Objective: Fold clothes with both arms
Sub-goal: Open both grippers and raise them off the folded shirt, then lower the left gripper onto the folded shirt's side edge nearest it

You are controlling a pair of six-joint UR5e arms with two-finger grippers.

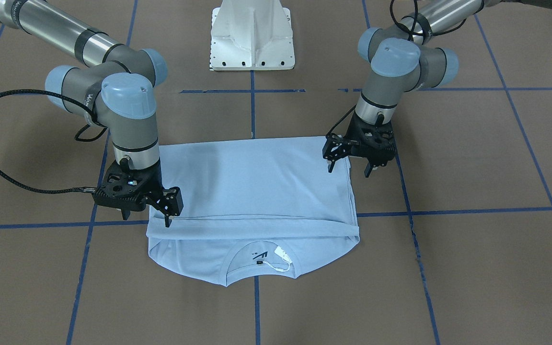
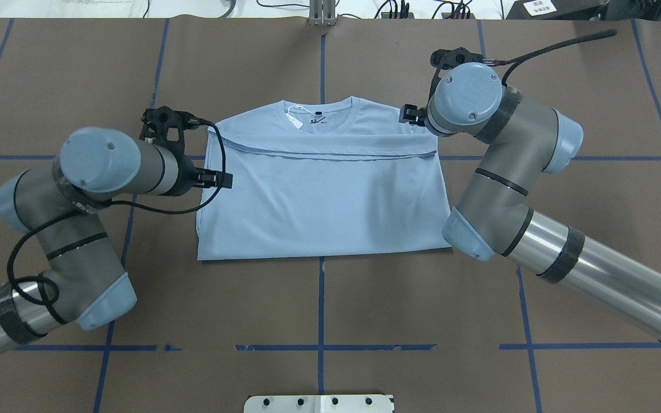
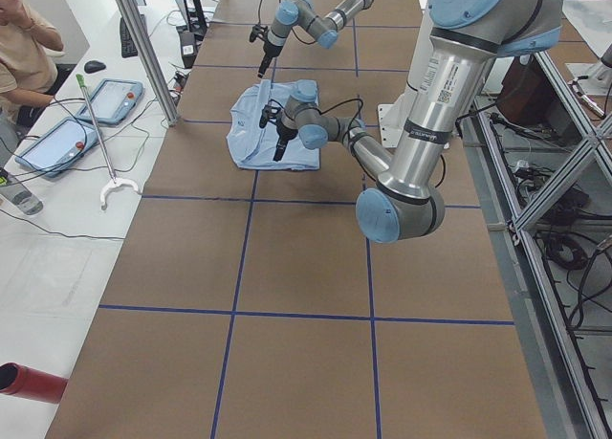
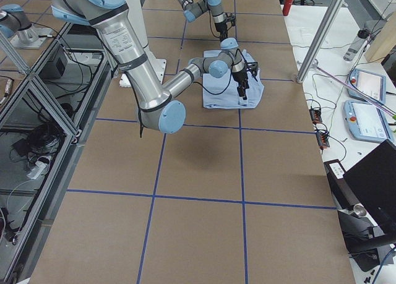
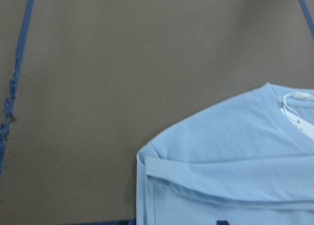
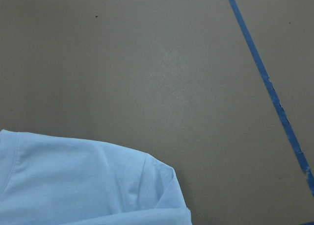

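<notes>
The light blue T-shirt lies flat on the brown table, its lower part folded up over the body to a hem line just short of the collar. The white neck tag shows; the chest print is hidden. My left gripper is open, pointing down at the shirt's side edge, one finger over the cloth and one off it. My right gripper is open at the opposite edge by the folded hem, also straddling the edge. In the overhead view the shirt lies between the left gripper and the right gripper.
The white pedestal base stands behind the shirt at the robot's side. Blue tape lines grid the table. A seated person and tablets are at a side table beyond the far edge.
</notes>
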